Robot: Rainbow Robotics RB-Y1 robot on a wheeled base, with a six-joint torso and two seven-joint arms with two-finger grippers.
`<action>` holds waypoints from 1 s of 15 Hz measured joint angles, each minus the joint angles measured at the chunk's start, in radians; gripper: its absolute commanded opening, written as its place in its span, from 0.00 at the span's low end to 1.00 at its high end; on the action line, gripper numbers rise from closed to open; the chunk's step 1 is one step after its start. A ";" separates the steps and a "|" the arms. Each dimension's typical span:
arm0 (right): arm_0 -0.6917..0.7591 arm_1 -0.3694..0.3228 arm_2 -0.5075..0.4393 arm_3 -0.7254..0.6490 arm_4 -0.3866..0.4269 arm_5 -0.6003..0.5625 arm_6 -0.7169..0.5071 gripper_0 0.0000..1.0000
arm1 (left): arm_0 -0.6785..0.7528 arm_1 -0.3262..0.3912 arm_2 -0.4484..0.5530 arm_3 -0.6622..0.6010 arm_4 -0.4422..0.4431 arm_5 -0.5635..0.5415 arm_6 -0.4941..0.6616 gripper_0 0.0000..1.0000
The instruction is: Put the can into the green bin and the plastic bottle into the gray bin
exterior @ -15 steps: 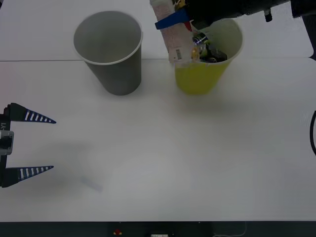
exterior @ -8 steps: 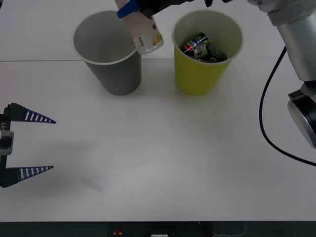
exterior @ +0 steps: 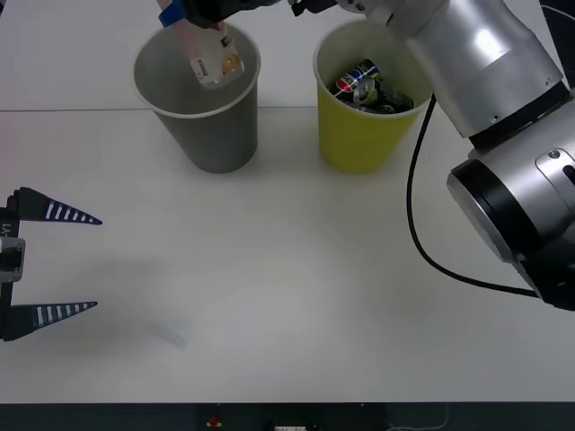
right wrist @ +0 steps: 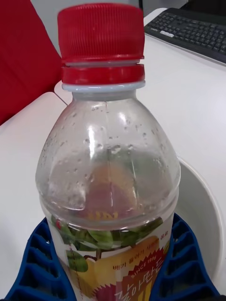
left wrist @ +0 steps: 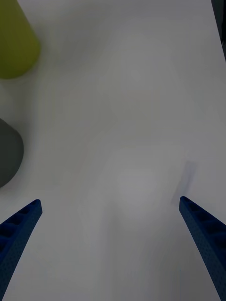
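My right gripper (exterior: 193, 20) reaches in from the top, shut on the plastic bottle (exterior: 213, 56). The bottle hangs tilted over the mouth of the gray bin (exterior: 220, 139), its labelled end just below rim level. In the right wrist view the clear bottle (right wrist: 108, 155) with its red cap (right wrist: 101, 33) sits between my blue fingers (right wrist: 37, 263), and the gray bin's pale rim (right wrist: 207, 221) curves behind it. Cans lie inside the green bin (exterior: 359, 144) to the right. Far left near the table's front, my left gripper (exterior: 54, 260) stands open and holds nothing.
The two bins stand side by side at the back of the white table (exterior: 296, 287). The left wrist view looks past open fingers (left wrist: 19, 230) at the green bin (left wrist: 14, 42) and gray bin (left wrist: 7, 155). A keyboard (right wrist: 188, 28) lies on a desk beyond.
My right arm has swung left from beside the green bin, carrying the bottle to above the gray bin's mouth. The left gripper has stayed where it was.
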 measured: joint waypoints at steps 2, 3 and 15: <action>-0.001 0.008 0.049 0.027 0.000 0.076 0.000 0.00 | 0.000 0.000 0.000 0.000 0.000 0.000 0.000 1.00; 0.000 0.013 0.063 0.039 0.000 0.100 0.001 0.00 | 0.000 0.000 0.000 0.000 0.000 0.000 0.000 1.00; 0.000 0.010 0.070 0.045 -0.033 0.123 0.010 1.00 | 0.000 0.000 0.000 0.000 0.000 0.000 0.000 1.00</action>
